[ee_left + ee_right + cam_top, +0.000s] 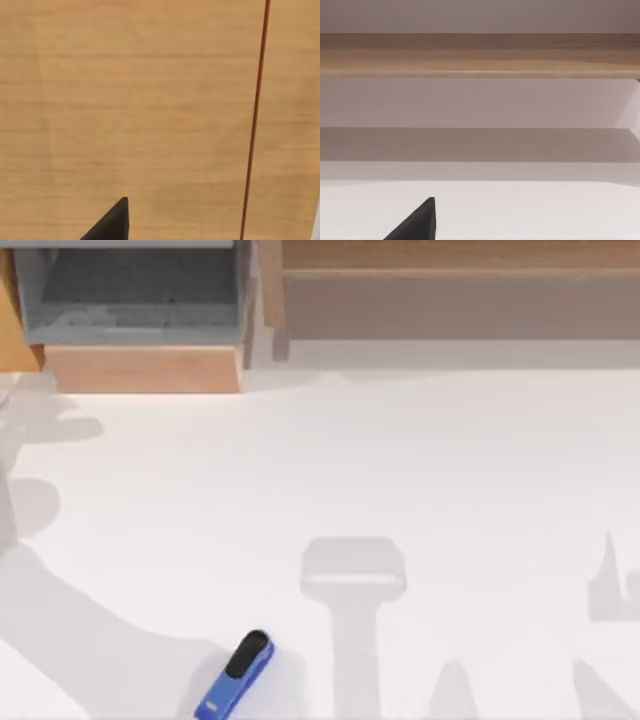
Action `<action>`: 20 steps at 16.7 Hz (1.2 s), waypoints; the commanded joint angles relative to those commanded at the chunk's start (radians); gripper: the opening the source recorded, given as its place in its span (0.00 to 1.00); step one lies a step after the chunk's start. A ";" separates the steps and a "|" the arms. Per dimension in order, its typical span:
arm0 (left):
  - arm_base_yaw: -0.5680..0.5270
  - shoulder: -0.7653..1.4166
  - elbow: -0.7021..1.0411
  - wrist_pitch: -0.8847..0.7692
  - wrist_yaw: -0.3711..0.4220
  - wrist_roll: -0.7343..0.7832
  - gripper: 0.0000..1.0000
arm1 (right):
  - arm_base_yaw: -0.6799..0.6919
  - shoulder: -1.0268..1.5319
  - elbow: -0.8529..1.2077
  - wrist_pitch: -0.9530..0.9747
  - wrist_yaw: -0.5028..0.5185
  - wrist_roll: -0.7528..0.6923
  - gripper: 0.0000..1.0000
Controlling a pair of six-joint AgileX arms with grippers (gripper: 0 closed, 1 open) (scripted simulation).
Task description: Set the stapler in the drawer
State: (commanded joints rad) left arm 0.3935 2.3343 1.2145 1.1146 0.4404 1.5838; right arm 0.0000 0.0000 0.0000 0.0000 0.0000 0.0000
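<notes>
Fingers first: in the left wrist view I get one dark fingertip [112, 222] poking in at the bottom edge against a tan wooden panel [150, 100]. The right wrist view gives the same, a single dark fingertip [417, 222] at the bottom edge over the white table [520, 210], with the long wooden shelf [480, 52] across the upper part of the frame. One tip per gripper is not enough; I cannot tell whether either pair stands wide or narrow. Nothing sits between the tips that I can see.

Top view: the stapler [237, 676] lies at the lower left-centre of the frame, close to the bottom edge, flat on the table [400, 470] and angled, black rounded end toward the upper right, blue tip toward the lower left. The drawer [130, 315] is at the upper left, pulled open, grey floor exposed, tan front panel facing the table. The two are well apart. The shelf with its brown recess [450, 300] runs along the upper right; not the target.

Handling, my judgement: small rigid body, likely light, smooth plastic sides that could slip under a shallow pinch. The hinged top may give if squeezed from above. I would close across the narrow width at mid-length, fingers square to the long axis, so it does not swing when lifted.

Status: stapler not yet picked up; drawer ready to receive.
</notes>
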 joint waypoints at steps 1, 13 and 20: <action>0.000 0.000 0.000 0.000 0.000 0.000 0.70 | 0.000 0.000 0.000 0.000 0.000 0.000 1.00; 0.000 0.000 0.000 0.000 0.000 0.000 0.00 | 0.000 0.000 0.000 0.000 0.000 0.000 1.00; 0.005 0.007 -0.005 -0.007 0.001 -0.005 0.00 | 0.000 0.000 0.000 0.000 0.000 0.000 1.00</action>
State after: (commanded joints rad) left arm 0.3985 2.3409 1.2100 1.1077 0.4414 1.5792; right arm 0.0000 0.0000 0.0000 0.0000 0.0000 0.0000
